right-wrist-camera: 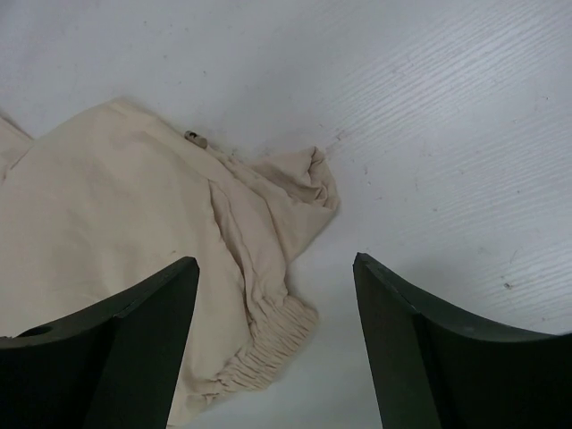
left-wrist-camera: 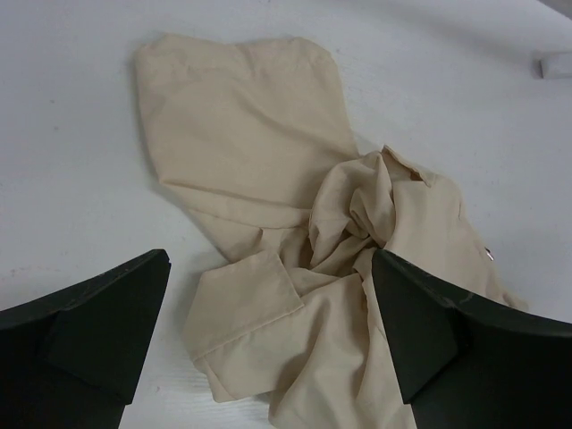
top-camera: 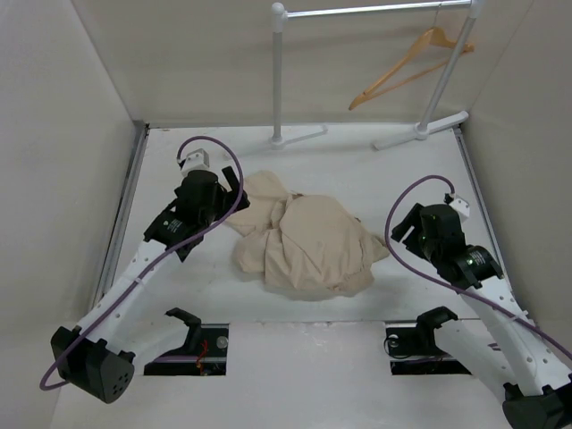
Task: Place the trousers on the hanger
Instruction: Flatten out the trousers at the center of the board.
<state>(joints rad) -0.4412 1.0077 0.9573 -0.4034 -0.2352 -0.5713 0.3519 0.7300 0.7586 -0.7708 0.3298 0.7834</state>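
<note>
Trousers (top-camera: 304, 241) lie crumpled, left claw (left-wrist-camera: 270, 268) and right claw (right-wrist-camera: 275, 268) tilted down beside them, both spread apart, empty.

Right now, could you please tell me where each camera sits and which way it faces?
Top external: above and behind the arms, looking down over the table, trousers and far hanger; both arms show.
Left wrist: on the left arm, looking down at the trousers; open left gripper frames the bottom.
Right wrist: on the right arm, looking down at the trousers' edge and table; open right gripper shows.
Shared: both wrist views see the trousers, from opposite sides.
</note>
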